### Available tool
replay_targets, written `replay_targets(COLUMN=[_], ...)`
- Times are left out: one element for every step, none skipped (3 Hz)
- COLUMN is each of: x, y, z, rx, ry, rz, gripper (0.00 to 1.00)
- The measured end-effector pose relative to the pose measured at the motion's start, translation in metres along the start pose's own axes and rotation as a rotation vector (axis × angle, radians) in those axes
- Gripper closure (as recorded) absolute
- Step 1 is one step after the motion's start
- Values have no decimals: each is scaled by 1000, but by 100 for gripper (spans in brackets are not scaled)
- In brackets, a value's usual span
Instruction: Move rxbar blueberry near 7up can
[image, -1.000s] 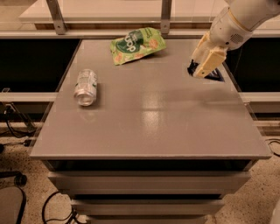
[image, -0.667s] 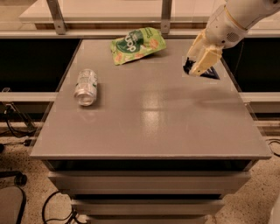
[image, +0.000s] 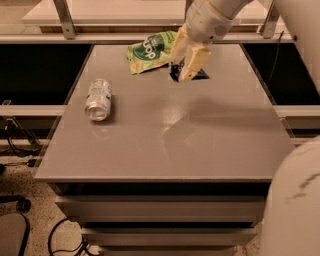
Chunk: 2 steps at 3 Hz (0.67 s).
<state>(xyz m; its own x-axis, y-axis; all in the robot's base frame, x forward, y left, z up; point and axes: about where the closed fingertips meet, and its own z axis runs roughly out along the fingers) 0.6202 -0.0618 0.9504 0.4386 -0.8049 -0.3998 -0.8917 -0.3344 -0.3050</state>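
- My gripper (image: 180, 70) is over the far part of the table (image: 200, 135), just beside the green chip bag (image: 149, 50).
- Its 2 fingers are clamped on the rxbar blueberry (image: 196, 75); the dark wrapper shows between and under them.
- The bar hangs well above the table.
- The 7up can (image: 98, 99) lies on its side near the left edge, well apart from the bar.
- I judge the step in hand is the carry: the bar is gripped but not yet near the can.
- The next move calls for travel to the left and toward the front, keeping clear of the chip bag.
- I should put the bar down beside the can without touching it, because a can on its side may roll.
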Motion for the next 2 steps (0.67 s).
replay_targets(x=[-57,-116], y=[-11,-17], z=[24,54], rx=[-55,-88], ry=[-60,-136], rz=[-159,-311], gripper=[100,100])
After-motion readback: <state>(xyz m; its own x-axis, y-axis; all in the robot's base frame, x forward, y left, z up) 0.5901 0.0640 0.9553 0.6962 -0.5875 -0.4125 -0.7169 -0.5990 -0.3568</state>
